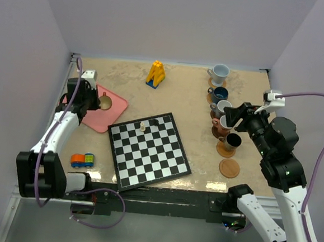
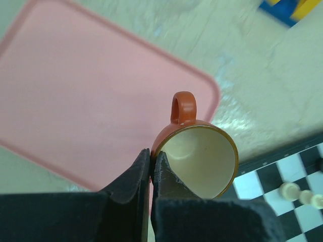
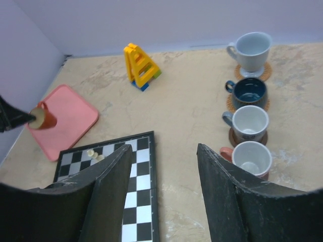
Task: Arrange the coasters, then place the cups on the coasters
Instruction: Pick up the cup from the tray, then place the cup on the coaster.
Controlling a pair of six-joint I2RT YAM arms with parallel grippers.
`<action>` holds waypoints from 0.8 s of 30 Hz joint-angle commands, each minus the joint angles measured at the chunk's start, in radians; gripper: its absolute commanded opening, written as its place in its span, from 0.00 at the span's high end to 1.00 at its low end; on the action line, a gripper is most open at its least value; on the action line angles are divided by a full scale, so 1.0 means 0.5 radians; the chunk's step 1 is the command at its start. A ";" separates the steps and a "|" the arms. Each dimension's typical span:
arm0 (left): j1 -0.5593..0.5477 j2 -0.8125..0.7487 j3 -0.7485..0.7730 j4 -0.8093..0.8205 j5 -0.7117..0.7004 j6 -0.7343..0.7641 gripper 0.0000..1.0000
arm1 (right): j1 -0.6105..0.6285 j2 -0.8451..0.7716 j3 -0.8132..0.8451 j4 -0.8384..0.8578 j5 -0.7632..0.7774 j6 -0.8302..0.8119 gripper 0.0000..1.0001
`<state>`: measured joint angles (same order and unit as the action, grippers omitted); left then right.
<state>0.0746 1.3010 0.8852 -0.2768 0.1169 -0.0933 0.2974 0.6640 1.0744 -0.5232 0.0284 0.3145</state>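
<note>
White-shelled left arm and right arm with black joints, lilac cables, matte black gripper fingers

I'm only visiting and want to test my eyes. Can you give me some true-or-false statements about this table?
The left gripper pinches the rim of an orange-brown cup. True.
The right gripper holds a cup. False: its jaws stand open, empty.
The black cup sits on a tan coaster. True.
Every coaster carries a cup. False: the nearest coaster is bare.
The chessboard is bare. False: small pale pieces stand on it.
</note>
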 commanded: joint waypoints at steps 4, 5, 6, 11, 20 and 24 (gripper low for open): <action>-0.498 -0.390 0.061 0.523 -0.316 -0.475 1.00 | 0.004 0.209 -0.041 0.196 -0.471 0.190 0.50; -0.593 -0.405 0.055 0.623 -0.359 -0.528 1.00 | 0.004 0.221 -0.056 0.227 -0.480 0.214 0.49; -0.682 -0.408 0.046 0.670 -0.411 -0.583 1.00 | 0.007 0.231 -0.063 0.233 -0.477 0.239 0.49; -1.152 -0.375 -0.074 0.955 -0.654 -0.859 1.00 | 0.031 0.203 -0.078 0.249 -0.413 0.310 0.49; -1.753 0.039 0.015 1.241 -0.955 -1.151 1.00 | 0.282 0.267 -0.161 0.310 -0.214 0.438 0.51; -1.812 0.180 0.095 1.256 -0.952 -1.304 1.00 | 0.491 0.332 -0.170 0.347 -0.030 0.488 0.51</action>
<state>-0.8131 1.3582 0.8494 0.2245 -0.3000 -0.6273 0.4751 0.7998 1.0035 -0.4103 -0.0856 0.5148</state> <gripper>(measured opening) 0.040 0.494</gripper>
